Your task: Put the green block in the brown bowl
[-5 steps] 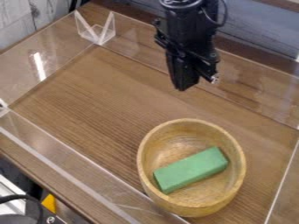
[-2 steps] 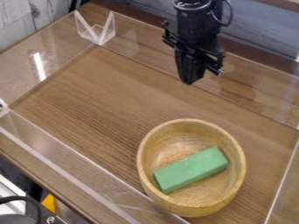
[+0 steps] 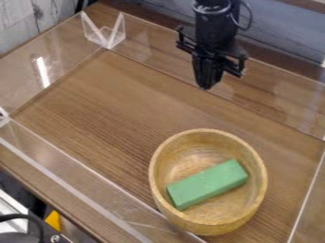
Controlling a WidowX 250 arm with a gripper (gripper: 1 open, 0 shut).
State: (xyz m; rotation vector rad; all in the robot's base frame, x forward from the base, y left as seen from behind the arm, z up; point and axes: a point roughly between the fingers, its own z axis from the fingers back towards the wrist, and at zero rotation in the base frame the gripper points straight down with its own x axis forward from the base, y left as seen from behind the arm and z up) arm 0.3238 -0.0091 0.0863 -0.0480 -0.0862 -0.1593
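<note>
The green block [image 3: 208, 184] lies flat and slanted inside the brown bowl [image 3: 169, 155], which sits on the wooden tabletop at the lower right. My gripper [image 3: 210, 82] hangs well above and behind the bowl, near the top centre, pointing down. Its fingers are shut together with nothing between them. It touches neither the block nor the bowl.
Clear acrylic walls [image 3: 51, 59] ring the wooden work surface [image 3: 108, 114]. A transparent angled stand [image 3: 105, 30] sits at the back left corner. A black and yellow object [image 3: 48, 224] shows at the bottom left, outside the wall.
The gripper has drifted slightly to the right and up, away from the bowl, still shut. The block and bowl have not moved.
</note>
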